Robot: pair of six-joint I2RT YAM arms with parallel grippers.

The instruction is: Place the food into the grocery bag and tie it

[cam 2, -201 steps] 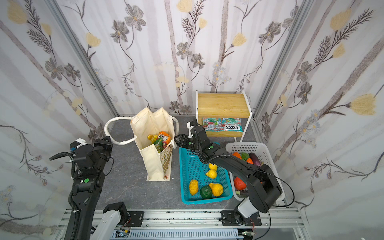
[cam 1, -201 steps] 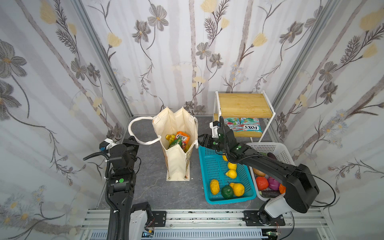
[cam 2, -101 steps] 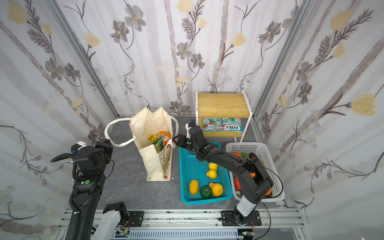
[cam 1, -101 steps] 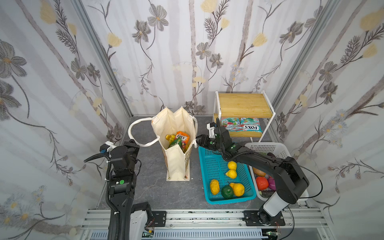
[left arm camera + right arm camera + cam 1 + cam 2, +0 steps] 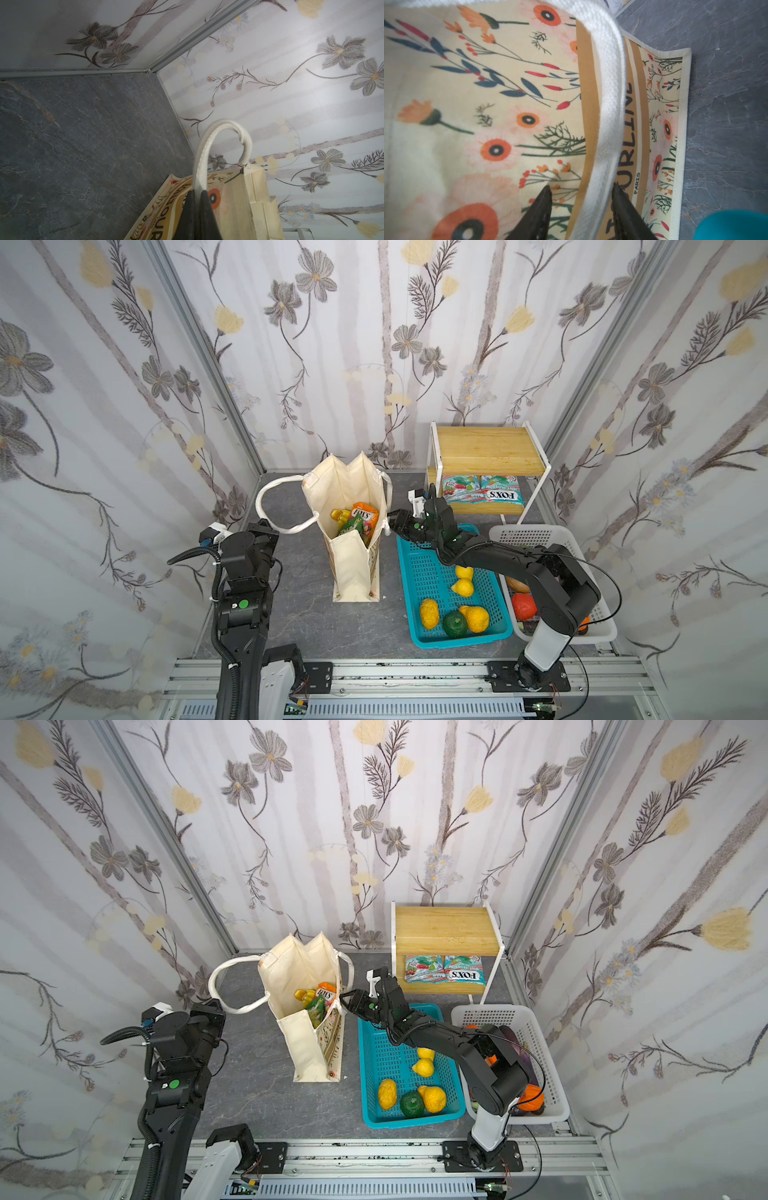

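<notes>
Cream grocery bag [image 5: 353,568] upright on bench [image 5: 316,614] beside the blue basket [image 5: 419,572], food [image 5: 363,514] inside; left jaws clamped on one white handle [image 5: 224,128], right jaws apart astride the other handle [image 5: 608,104].

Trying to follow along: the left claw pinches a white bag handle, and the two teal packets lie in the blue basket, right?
Not the blue basket: the two teal packets lie on the wooden rack's lower shelf, as both top views show. The left gripper does pinch a white handle.
</notes>
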